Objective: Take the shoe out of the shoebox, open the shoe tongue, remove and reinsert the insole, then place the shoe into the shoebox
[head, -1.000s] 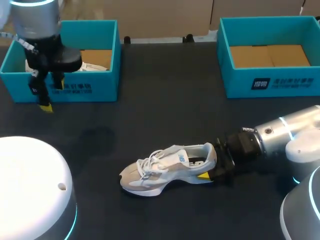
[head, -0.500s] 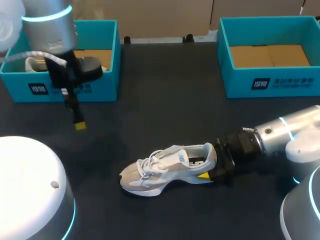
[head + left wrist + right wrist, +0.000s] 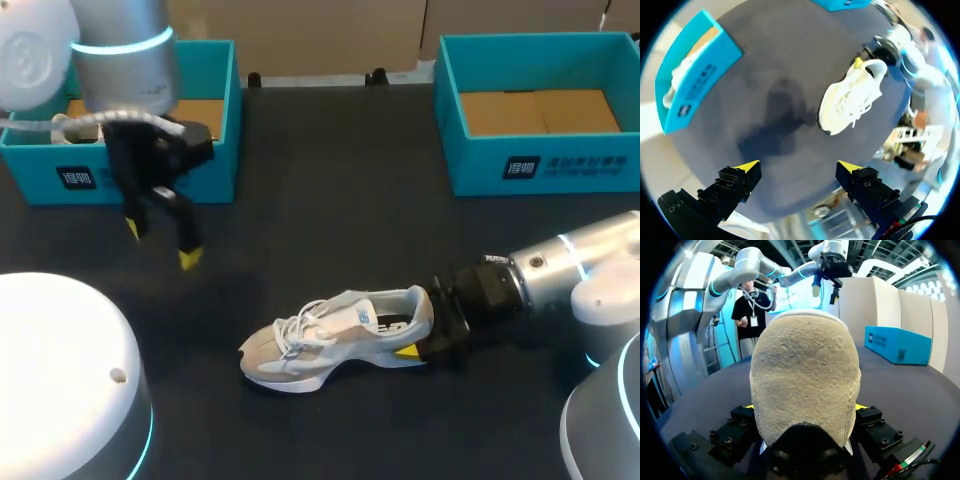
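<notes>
A white and beige shoe [image 3: 330, 338] lies on its sole on the dark table, toe to the left. My right gripper [image 3: 415, 347] is shut on its heel; in the right wrist view the beige heel [image 3: 805, 380] fills the space between the fingers of that gripper [image 3: 804, 408]. My left gripper [image 3: 160, 243] hangs open and empty above the table, in front of the left shoebox [image 3: 205, 175]. Its wrist view looks down past the open gripper [image 3: 797, 167] to the shoe [image 3: 850, 97], well ahead of the fingers.
The left teal shoebox [image 3: 690, 87] holds another white shoe [image 3: 682, 72]. An open teal shoebox [image 3: 540, 165] with a cardboard floor stands at the back right. A bare stretch of table [image 3: 330, 200] lies between the two boxes.
My left arm has swung from the left shoebox's front towards the table's middle, and its gripper has turned. The shoe and the right arm have not moved.
</notes>
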Tool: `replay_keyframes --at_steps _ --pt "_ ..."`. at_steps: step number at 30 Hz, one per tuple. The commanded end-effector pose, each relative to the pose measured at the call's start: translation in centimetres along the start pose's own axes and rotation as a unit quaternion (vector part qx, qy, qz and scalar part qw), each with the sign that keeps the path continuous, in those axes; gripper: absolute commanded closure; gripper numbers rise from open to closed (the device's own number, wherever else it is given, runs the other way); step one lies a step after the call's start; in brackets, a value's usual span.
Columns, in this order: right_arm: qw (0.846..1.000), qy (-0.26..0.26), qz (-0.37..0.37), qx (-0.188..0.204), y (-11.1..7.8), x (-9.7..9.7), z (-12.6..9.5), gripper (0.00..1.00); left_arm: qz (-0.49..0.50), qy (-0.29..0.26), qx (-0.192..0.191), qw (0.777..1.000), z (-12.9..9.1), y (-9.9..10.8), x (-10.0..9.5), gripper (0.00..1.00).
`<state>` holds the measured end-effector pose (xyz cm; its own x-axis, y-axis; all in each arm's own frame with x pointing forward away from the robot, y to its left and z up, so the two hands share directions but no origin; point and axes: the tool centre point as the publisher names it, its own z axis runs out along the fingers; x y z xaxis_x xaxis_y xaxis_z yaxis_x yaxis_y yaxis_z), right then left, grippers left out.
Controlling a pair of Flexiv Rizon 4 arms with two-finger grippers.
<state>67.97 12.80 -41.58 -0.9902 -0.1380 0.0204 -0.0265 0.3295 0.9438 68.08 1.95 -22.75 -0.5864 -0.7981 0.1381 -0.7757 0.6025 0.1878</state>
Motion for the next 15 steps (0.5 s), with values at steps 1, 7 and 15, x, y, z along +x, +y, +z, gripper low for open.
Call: replay_keyframes --at_steps 1,7,15 --pt "1.000 -0.001 0.000 0.002 0.1 0.2 0.1 1.00 -0.130 0.008 0.006 0.992 1.3 -0.1 3.5 0.00" --pt "1.000 -0.001 0.000 0.002 0.1 0.2 0.1 1.00 -0.212 0.028 -0.017 0.977 2.7 -1.0 7.3 0.00" --pt "1.000 -0.001 0.000 0.002 0.1 0.2 0.1 1.00 -0.250 0.037 -0.068 0.965 2.9 -2.7 9.4 0.00"
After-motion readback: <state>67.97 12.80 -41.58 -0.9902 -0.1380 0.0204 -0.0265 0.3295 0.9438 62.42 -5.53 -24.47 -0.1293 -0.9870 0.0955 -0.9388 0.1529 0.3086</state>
